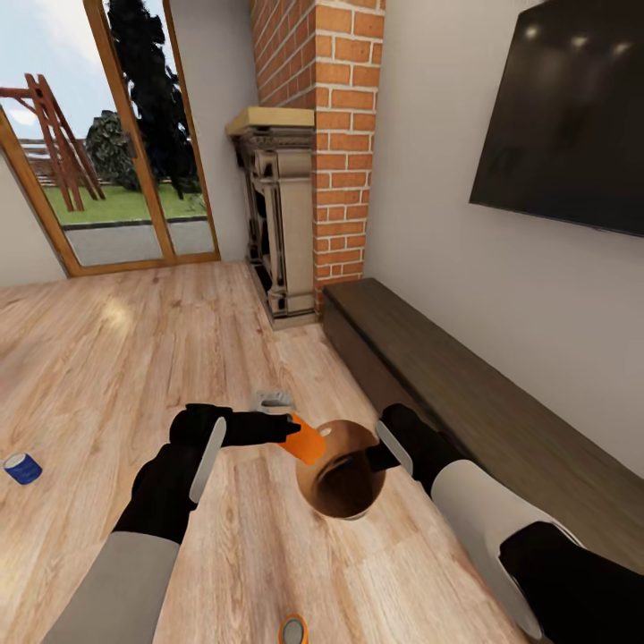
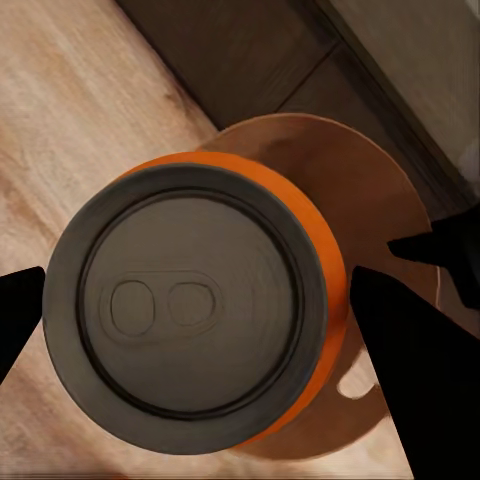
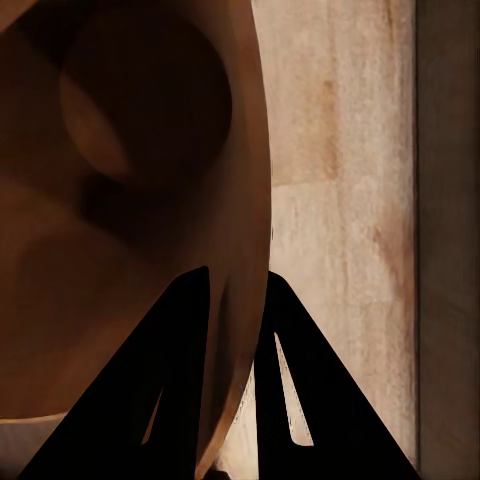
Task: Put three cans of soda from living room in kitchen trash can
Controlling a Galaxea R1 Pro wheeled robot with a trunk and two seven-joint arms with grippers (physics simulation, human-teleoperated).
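Two grippers in my view: left gripper (image 1: 291,429) pinches an orange soda can (image 1: 307,441) at the trash can's (image 1: 344,483) rim; right gripper (image 3: 235,330) pinches that bin's wall. Blue can (image 1: 22,468) lies on the wood floor (image 1: 107,358).

Both arms share one livery: pale grey sleeves on the forearms, giving way to matte black casings toward the wrists. Behind the left claw (image 1: 288,429) the black wrist housing is bulbous and carries a slim, light grey strip along its side; a matching grey strip runs along the black housing behind the right claw (image 1: 374,458). The right arm's upper section ends in another black, rounded shell. Each claw's fingers (image 3: 180,390) are flat, black and wedge-shaped, tapering to the tips, with narrow slots cut through them.
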